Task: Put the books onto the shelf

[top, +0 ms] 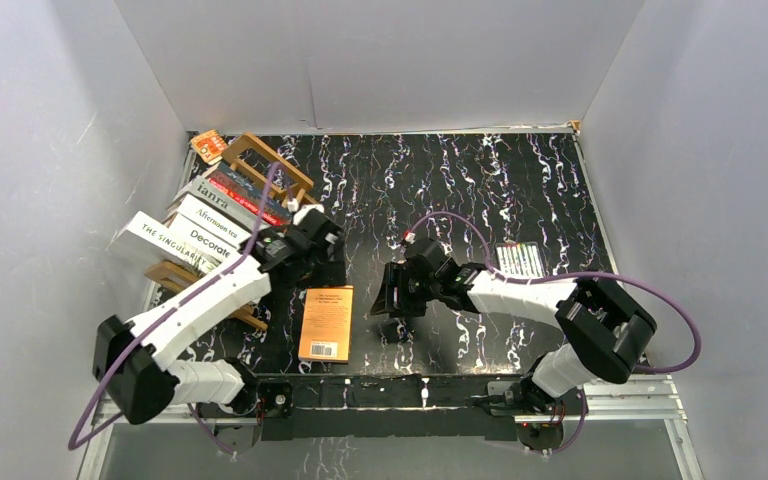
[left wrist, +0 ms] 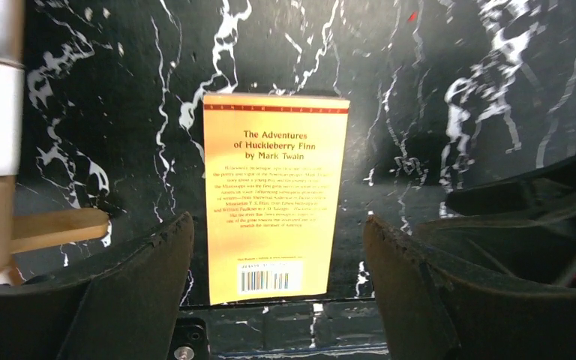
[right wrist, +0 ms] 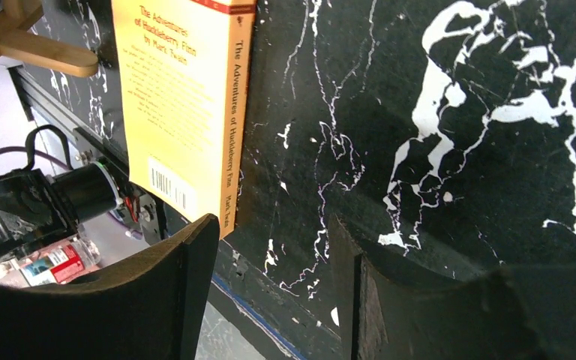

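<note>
An orange paperback lies flat, back cover up, near the table's front edge; it also shows in the left wrist view and the right wrist view. Several other books lean side by side in the wooden slatted shelf at the left. My left gripper hovers over the paperback's far end, open, its jaws narrower than the book. To the right of the paperback my right gripper is low over the table, open and holding nothing.
A pack of coloured markers lies right of centre. A small orange card sits in the back left corner behind the shelf. A shelf foot juts out left of the paperback. White walls enclose the black marbled table.
</note>
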You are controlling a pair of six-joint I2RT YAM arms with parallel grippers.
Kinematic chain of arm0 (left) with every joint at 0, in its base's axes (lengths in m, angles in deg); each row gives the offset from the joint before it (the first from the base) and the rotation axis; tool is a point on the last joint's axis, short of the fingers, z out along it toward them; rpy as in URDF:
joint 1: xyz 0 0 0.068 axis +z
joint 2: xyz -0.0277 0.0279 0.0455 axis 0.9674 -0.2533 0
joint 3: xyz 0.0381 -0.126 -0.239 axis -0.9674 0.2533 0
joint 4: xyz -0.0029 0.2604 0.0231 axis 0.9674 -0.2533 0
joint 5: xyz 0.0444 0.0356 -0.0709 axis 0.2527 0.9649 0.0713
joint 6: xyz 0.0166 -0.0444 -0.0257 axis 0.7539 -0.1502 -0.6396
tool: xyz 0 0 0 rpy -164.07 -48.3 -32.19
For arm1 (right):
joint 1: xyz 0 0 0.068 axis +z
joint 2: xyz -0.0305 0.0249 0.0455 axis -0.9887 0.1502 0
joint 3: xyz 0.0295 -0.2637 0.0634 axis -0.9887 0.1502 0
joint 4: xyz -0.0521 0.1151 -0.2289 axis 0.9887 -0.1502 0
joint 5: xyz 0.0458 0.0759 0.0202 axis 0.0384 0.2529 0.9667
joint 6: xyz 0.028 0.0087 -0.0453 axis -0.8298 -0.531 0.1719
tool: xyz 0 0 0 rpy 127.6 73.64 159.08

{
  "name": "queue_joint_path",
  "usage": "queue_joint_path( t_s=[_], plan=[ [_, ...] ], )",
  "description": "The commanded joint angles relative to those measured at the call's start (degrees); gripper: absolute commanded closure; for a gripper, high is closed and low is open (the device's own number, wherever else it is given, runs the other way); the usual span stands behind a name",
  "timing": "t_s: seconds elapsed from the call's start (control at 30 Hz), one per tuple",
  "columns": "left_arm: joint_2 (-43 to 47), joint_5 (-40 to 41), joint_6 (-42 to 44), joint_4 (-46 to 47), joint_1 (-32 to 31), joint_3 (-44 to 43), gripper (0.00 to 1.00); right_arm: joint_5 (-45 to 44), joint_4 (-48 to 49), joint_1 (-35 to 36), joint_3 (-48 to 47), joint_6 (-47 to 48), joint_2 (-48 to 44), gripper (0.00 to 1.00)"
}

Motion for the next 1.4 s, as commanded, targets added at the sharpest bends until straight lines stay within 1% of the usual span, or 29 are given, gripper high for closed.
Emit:
queue_joint_path(
  t_s=[0.0, 0.1, 0.23, 0.33, 0.53, 0.63, 0.73, 0.87, 1.0, 1.07, 1.13, 1.27, 1.37],
  plan=[
    [-3.85, 5.8, -5.13, -0.69, -3.78, 2.16, 0.19, -1.44, 3.25, -0.2, 1.2, -4.32, -1.75, 0.37],
    [-5.36, 4.96, -5.62, 0.86, -4.34, 4.28, 0.18, -1.65, 3.33, -0.22, 1.81, -4.92, -1.8, 0.37],
    [-4.95, 5.33, -7.54, 2.35, -4.36, 8.18, 0.14, -1.88, 3.28, -0.18, 2.19, -5.32, -1.51, 0.37],
    [-5.11, 5.04, -8.85, 3.87, -4.1, 11.28, 0.1, -1.69, 3.32, -0.22, 2.25, -5.37, -1.05, 0.38],
    [-7.74, -1.07, -10.46, 8.0, -1.69, 16.16, 0.09, -0.77, 3.58, -0.18, 1.82, -5.62, -0.14, 0.38],
    [-7.27, -2.6, -10.04, 10.0, -1.54, 17.11, 0.09, 0.77, 5.02, -0.18, 1.96, -6.01, -0.38, 0.38],
    [-5.7, -6.17, -8.98, 14.15, -1.28, 19.15, 0.09, 1.02, 5.97, -0.18, 2.09, -6.76, -0.32, 0.38],
    [-5.08, -12.57, -9.12, 19.4, -0.84, 22.12, 0.11, -0.2, 5.78, -0.18, 2.44, -6.96, 0.03, 0.39],
    [-5.84, -15.84, -8.94, 21.53, -0.84, 22.17, 0.14, -2.29, 4.82, -0.26, 3.21, -6.88, -0.49, 0.39],
    [-5.77, -21.83, -6.84, 24.49, -0.83, 22.01, 0.15, -3.45, 4.08, -0.31, 3.66, -6.65, -0.81, 0.36],
    [-5.8, -24.96, -5.67, 26.96, -0.82, 21.77, 0.17, -4.39, 2.54, -0.35, 3.7, -6.36, -0.84, 0.34],
    [-7.47, -25.55, -4.8, 27.6, -0.84, 21.22, 0.19, -4.88, 1.04, -0.44, 4.03, -6.76, -0.13, 0.33],
    [-10.22, -26.05, -4.95, 27.44, -0.82, 21.14, 0.24, -4.29, 1.08, -0.56, 4.27, -6.92, 0.86, 0.33]
  ],
)
